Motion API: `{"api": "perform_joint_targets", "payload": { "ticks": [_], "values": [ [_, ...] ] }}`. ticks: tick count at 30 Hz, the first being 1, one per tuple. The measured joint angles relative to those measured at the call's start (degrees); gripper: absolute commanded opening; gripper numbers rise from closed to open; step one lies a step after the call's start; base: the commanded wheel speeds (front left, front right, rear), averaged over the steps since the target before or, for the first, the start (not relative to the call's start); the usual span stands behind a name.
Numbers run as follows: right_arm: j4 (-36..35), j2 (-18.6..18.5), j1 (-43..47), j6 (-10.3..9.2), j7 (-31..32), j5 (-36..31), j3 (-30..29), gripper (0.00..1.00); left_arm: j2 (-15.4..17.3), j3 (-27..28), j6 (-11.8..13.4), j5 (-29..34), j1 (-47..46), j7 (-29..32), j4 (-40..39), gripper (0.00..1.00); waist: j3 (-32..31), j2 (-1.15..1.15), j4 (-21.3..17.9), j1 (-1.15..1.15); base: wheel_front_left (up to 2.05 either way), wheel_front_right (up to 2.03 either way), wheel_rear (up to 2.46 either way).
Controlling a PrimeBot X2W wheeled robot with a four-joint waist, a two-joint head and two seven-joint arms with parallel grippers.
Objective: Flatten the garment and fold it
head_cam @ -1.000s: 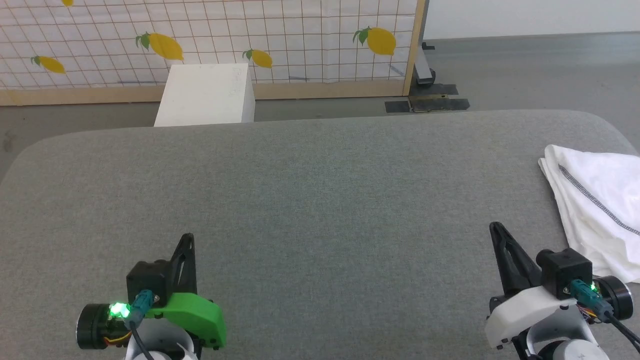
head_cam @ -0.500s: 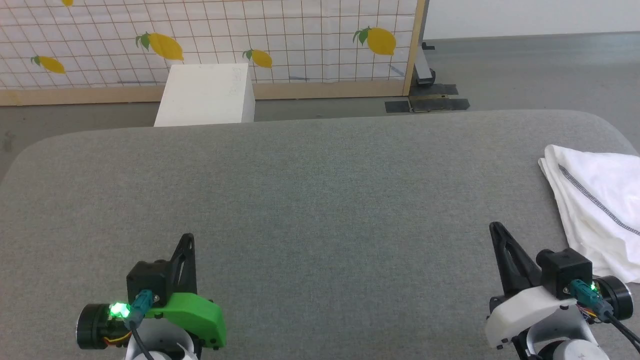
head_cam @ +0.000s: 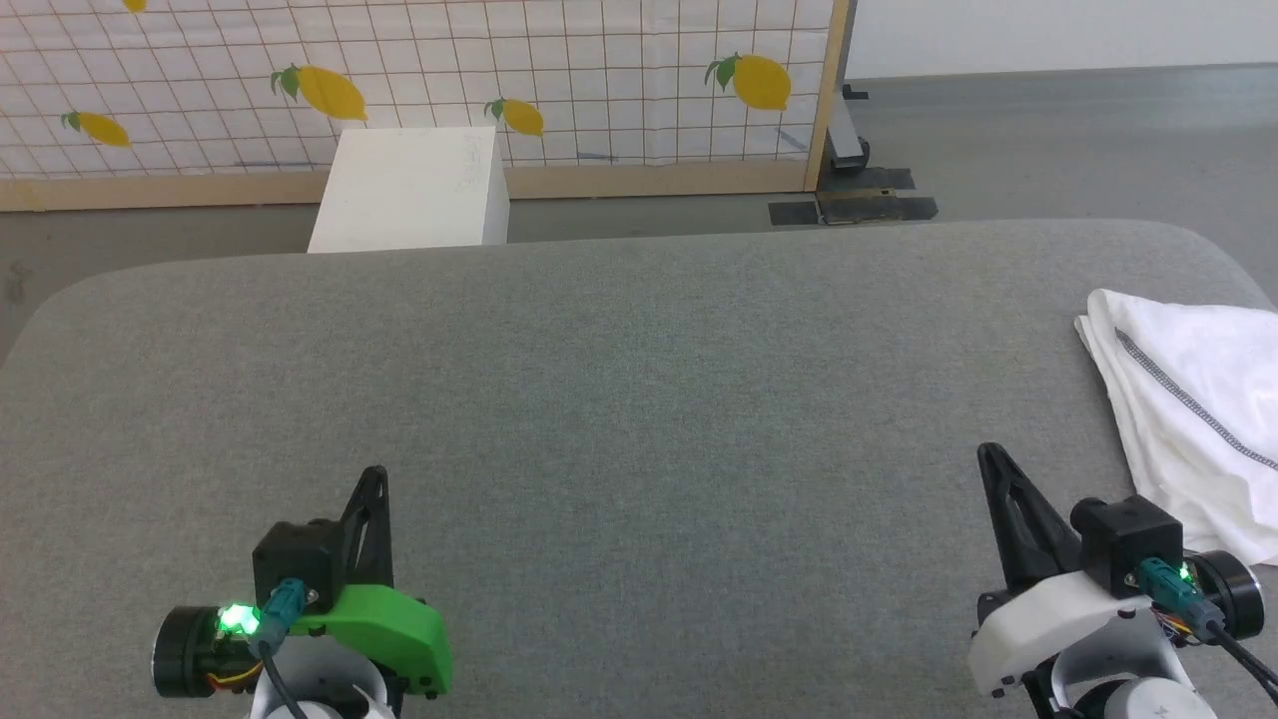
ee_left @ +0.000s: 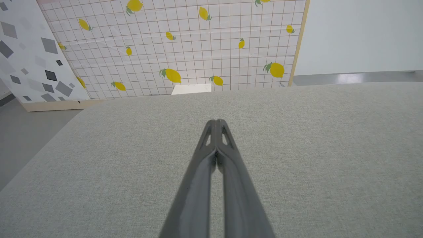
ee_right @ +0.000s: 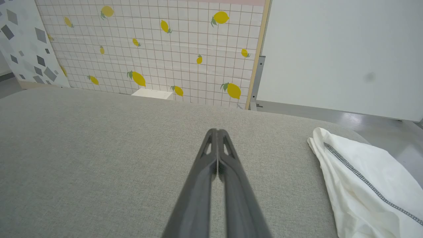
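Left gripper [head_cam: 373, 479] at the lower left of the head view, under a green wrist cover [head_cam: 384, 624]; in the left wrist view [ee_left: 215, 122] both dark fingers pressed together from mid-length to the tip, nothing between them. Right gripper [head_cam: 990, 457] at the lower right, under a white wrist cover [head_cam: 1038, 619]; likewise closed tip to tip in the right wrist view [ee_right: 217, 131], gripping nothing.

Below both, a broad grey fabric-covered surface [head_cam: 639, 379] with rounded corners, bare across its middle. The fingers do not touch it.

Beyond its far edge, a wood-framed panel [head_cam: 599, 60] of white grid cloth printed with yellow lemons, standing on grey floor [head_cam: 1048, 140]. To that panel's left in the left wrist view, a second panel [ee_left: 29, 49] with grey diamond shapes.

In front of the lemon panel, a white box [head_cam: 409, 190], partly hidden behind the surface's far edge.

At the surface's right edge, the white garment [head_cam: 1218, 350], bunched and creased, running out of the head view; near the right gripper but apart from it, well apart from the left one. Across the garment, a grey zigzag-stitched seam [head_cam: 1193, 404] running diagonally.
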Motion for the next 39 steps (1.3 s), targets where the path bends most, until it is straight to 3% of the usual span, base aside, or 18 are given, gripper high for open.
{"api": "perform_joint_targets", "payload": {
  "ticks": [39],
  "values": [
    [0.0,0.0,0.0,0.0,0.0,0.0,0.0,0.0,0.0,0.0,0.0,0.0,0.0,0.0,0.0,0.0,0.0,0.0,0.0,0.0,0.0,0.0,0.0]
  ]
}}
